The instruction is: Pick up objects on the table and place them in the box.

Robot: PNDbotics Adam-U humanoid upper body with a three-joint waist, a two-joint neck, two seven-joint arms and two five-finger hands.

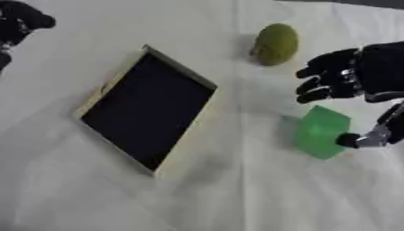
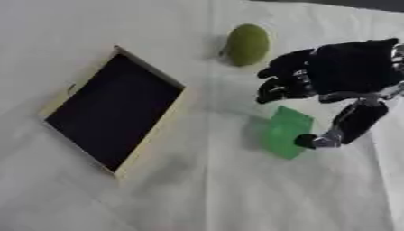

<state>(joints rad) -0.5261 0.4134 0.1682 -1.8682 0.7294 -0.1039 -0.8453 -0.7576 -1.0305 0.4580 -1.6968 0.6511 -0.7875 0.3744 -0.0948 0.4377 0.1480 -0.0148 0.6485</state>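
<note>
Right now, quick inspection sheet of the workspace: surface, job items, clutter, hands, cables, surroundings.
Surface: white cloth-covered table, creased.
Job's things: shallow light-wood box with dark inside, nothing in it; olive-green oval fruit beyond the box; bright green block, right of the box.
Clutter: nothing seen.
Hands: right hand over the block, thumb not touching it, fingers curled above, not closed round it; left hand at the upper left corner, fingers unclear.
Cables: nothing seen.
Surroundings: dark strip at the far edge.
</note>
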